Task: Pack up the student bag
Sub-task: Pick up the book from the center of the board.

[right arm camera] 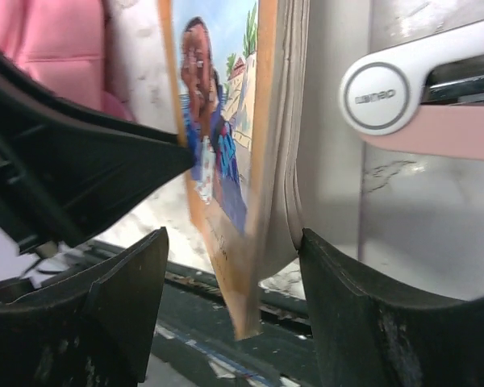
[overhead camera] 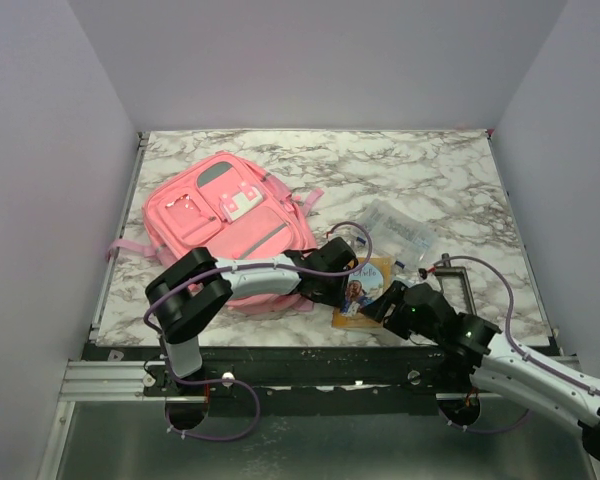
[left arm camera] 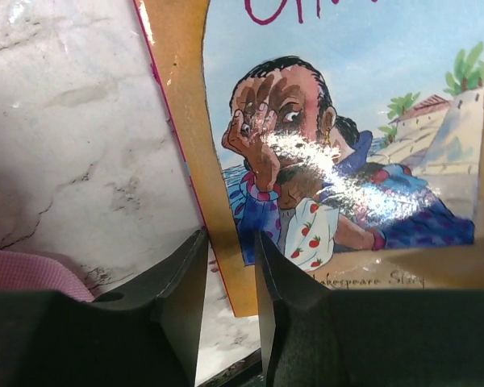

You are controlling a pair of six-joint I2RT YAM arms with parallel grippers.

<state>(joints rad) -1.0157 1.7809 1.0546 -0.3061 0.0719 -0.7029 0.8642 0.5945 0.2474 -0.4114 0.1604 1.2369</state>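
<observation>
The student bag (overhead camera: 225, 225) is lying left on the desk (overhead camera: 400, 170); left fingers (left arm camera: 177, 282) are sitting narrow at the book (overhead camera: 365, 290) corner, grip unclear; right fingers (right arm camera: 347, 306) are gaping wide. Thin glossy cover's risking slipping free.

Type of place: a robotics laboratory test cell. Plain grey wall panels (overhead camera: 320, 60) enclose a marble-patterned surface (overhead camera: 450, 180) on three sides. An aluminium extrusion rail (overhead camera: 110, 378) runs along the near edge. The left arm (overhead camera: 255, 275) and right arm (overhead camera: 530, 370) are mounted there, with exposed purple cables (overhead camera: 215, 438)
</observation>
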